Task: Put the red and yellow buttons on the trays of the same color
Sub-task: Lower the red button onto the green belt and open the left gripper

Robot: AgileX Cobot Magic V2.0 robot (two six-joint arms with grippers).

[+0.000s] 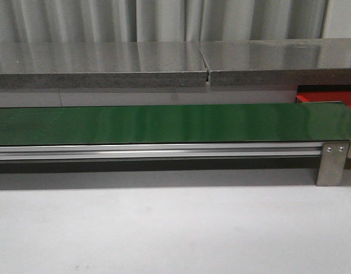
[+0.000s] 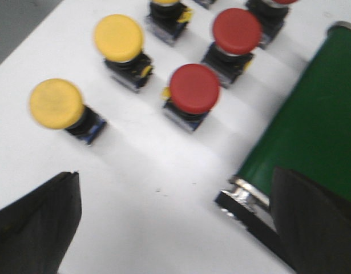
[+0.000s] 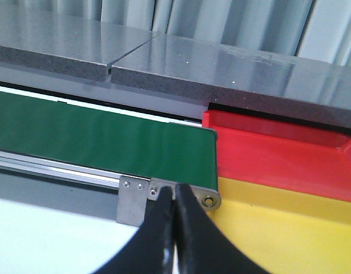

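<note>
In the left wrist view several buttons stand on the white table: a red button [image 2: 194, 88] nearest the belt end, another red button [image 2: 237, 31] behind it, a yellow button [image 2: 56, 103] and a second yellow button [image 2: 118, 37]. My left gripper [image 2: 175, 220] hangs open over bare table short of them, holding nothing. In the right wrist view the red tray [image 3: 278, 151] and the yellow tray [image 3: 289, 228] lie side by side past the belt's end. My right gripper [image 3: 174, 197] is shut and empty, near the belt bracket. A sliver of the red tray [image 1: 329, 98] shows in the front view.
The long green belt [image 1: 164, 123] on its aluminium frame [image 1: 158, 152] crosses the front view, with a metal end bracket [image 1: 333, 162]. Behind it runs a grey stone ledge [image 1: 101, 71]. The belt end [image 2: 312, 120] lies beside the buttons.
</note>
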